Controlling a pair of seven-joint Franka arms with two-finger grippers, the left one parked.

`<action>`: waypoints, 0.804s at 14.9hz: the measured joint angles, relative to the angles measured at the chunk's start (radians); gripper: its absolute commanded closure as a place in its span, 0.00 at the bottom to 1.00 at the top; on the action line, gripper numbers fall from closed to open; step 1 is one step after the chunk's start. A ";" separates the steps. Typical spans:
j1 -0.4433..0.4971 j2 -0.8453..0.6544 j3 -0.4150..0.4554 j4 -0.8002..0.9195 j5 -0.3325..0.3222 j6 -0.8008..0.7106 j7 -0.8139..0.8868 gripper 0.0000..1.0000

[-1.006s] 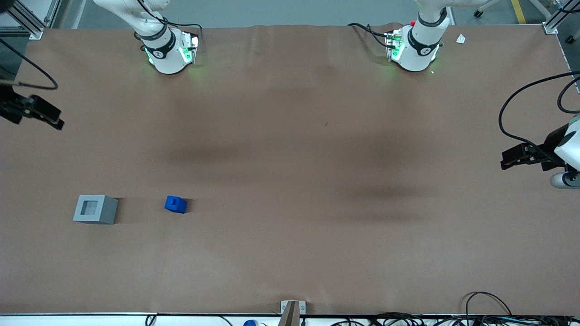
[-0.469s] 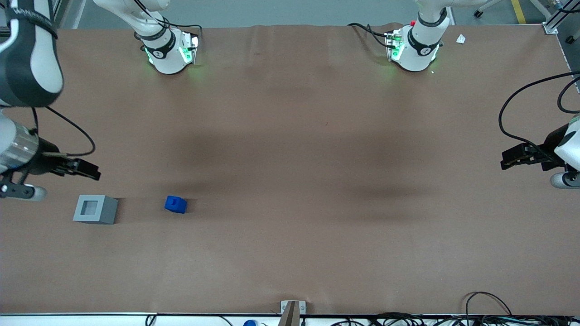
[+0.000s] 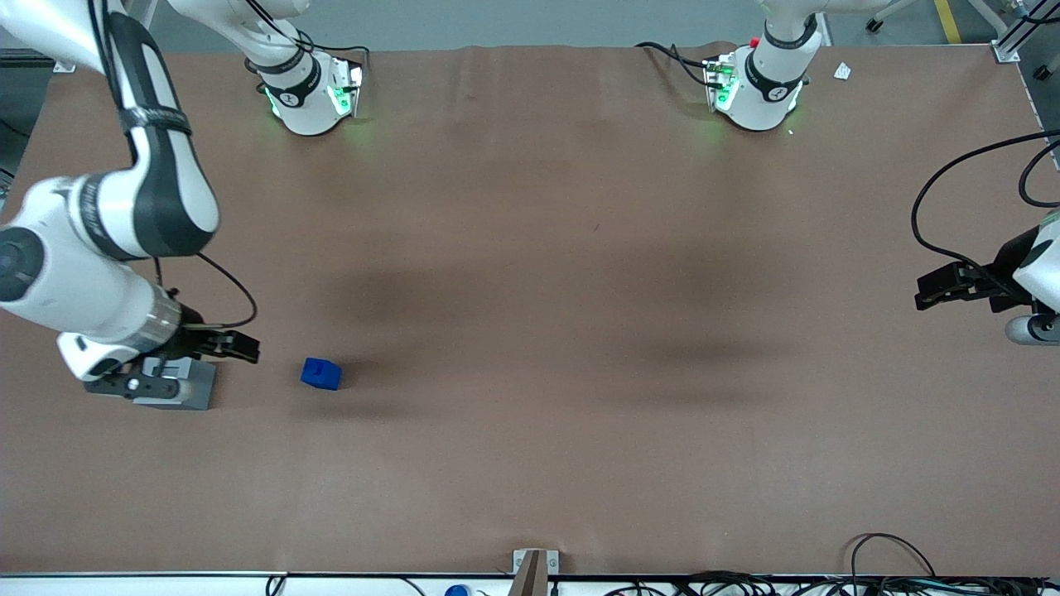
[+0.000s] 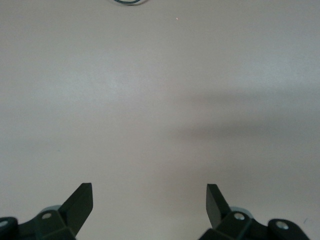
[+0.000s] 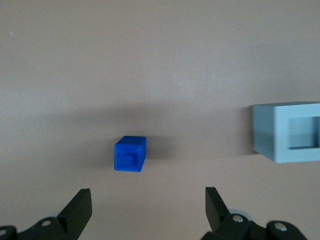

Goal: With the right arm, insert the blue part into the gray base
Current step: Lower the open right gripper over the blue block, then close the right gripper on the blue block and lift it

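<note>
The right arm's pincer hangs over the counter with its fingers apart and empty, above the gray base (half hidden beneath the wrist). The blue part lies beside the base, untouched; grasping and inserting both remain.

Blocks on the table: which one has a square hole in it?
The big light-gray cube base, beside the right arm's open gripper. The small bright-blue plastic part has a raised stub instead.
</note>
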 measured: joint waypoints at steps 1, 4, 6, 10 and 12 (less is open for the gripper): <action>0.006 0.020 0.000 -0.003 0.000 0.020 0.005 0.00; 0.012 0.056 0.000 -0.003 0.000 0.051 0.010 0.00; 0.018 0.070 0.000 -0.004 0.000 0.068 0.026 0.00; 0.037 0.105 0.000 -0.005 0.000 0.093 0.069 0.00; 0.063 0.121 0.000 -0.006 0.000 0.106 0.104 0.00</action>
